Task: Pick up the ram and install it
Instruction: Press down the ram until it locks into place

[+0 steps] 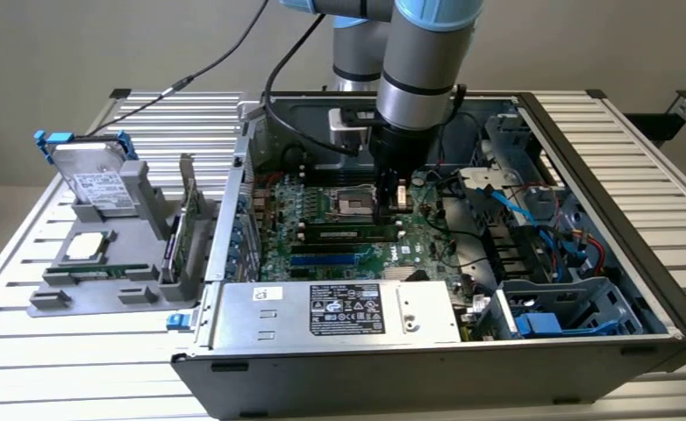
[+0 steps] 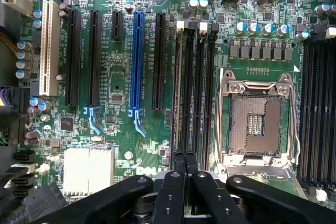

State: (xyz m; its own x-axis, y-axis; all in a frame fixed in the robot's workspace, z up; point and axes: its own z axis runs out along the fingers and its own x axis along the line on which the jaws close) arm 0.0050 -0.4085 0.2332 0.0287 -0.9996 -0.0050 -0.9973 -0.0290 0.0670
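Now the pincer point(image 1: 389, 203), clenched shut, hangs over the motherboard point(image 1: 319, 209) inside the case point(image 1: 437, 373); the ram point(image 1: 343, 233) lies along 1 slot, just below the pincer's tips.

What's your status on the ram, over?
Gripper shut, tips low over the memory slots. Ram upright in a slot beside the CPU socket, apparently seated. Nothing seen blocking.

Case point(image 1: 437, 373) is shot from above at a slant, from further back. Wrist view is aimed straight down past the gripper point(image 2: 184, 158), close up. Motherboard point(image 1: 314, 206) is shared by both.
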